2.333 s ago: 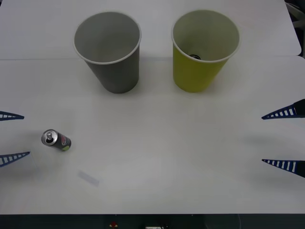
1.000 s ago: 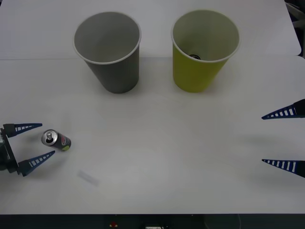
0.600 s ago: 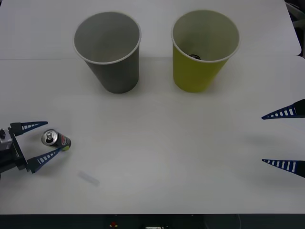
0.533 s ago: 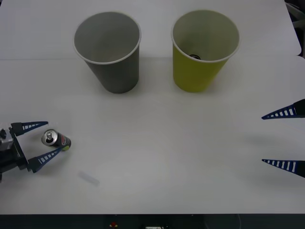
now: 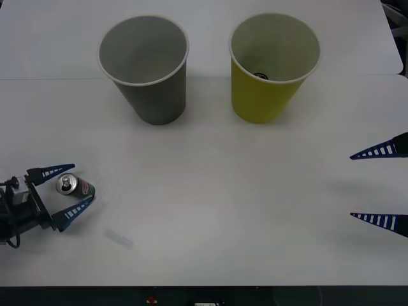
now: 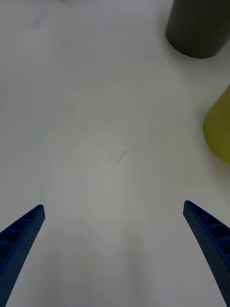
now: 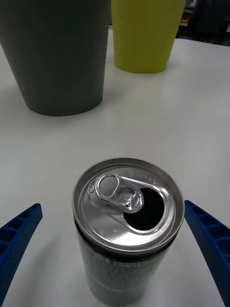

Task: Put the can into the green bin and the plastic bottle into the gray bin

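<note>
Spread jaws of our left gripper (image 5: 69,189) flank the upright can (image 5: 74,186) at near left; we keep our right gripper (image 5: 381,185) spread, idle at right. Gray bin (image 5: 148,67) and green bin (image 5: 271,66) stand far.

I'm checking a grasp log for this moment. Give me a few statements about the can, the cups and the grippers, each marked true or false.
1. The can stands upright between the open fingers of the left gripper. True.
2. The can is already in the green bin. False: it stands on the table.
3. The gray bin stands to the left of the green bin. True.
4. The right gripper is shut on a bottle. False: it is open and holds nothing.
</note>
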Tool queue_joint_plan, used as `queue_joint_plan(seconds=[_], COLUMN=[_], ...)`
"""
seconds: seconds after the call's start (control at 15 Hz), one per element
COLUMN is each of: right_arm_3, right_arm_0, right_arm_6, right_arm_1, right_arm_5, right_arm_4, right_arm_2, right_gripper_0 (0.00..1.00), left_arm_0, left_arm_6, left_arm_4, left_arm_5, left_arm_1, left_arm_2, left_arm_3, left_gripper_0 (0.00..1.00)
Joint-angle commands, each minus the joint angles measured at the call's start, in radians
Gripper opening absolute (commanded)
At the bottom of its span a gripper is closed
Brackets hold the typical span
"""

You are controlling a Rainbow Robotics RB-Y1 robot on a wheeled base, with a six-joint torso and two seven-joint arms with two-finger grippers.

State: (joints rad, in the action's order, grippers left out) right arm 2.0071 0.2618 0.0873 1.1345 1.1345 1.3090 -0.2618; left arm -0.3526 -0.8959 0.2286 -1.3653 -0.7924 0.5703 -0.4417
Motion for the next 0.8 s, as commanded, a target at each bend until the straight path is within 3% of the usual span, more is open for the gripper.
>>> queue_joint_plan(seconds=[0.07,0.33,0.4,0.47,0.53,0.8], right_arm_3=[0.000,0.000,0.000,0.000,0.000,0.000], right_arm_0=[0.000,0.000,0.000,0.000,0.000,0.000], right_arm_6=[0.000,0.000,0.000,0.000,0.000,0.000], right_arm_1=[0.000,0.000,0.000,0.000,0.000,0.000], right_arm_5=[0.000,0.000,0.000,0.000,0.000,0.000], right_arm_4=[0.000,0.000,0.000,0.000,0.000,0.000], right_arm_2=[0.000,0.000,0.000,0.000,0.000,0.000], right_gripper_0=[1.00,1.00,1.00,1.00,1.00,1.00], left_arm_0=[0.001,0.001,0.001,0.001,0.001,0.001], left_arm_6=[0.000,0.000,0.000,0.000,0.000,0.006], left_arm_4=[-0.003,-0.002,-0.002,-0.002,-0.002,-0.003], left_arm_5=[0.000,0.000,0.000,0.000,0.000,0.002], left_arm_1=[0.012,0.010,0.012,0.012,0.012,0.010], left_arm_2=[-0.001,0.000,-0.001,-0.001,-0.001,-0.001], left_arm_3=[0.000,0.003,0.004,0.006,0.008,0.009], left_gripper_0=[1.00,1.00,0.77,0.05,0.00,0.00])
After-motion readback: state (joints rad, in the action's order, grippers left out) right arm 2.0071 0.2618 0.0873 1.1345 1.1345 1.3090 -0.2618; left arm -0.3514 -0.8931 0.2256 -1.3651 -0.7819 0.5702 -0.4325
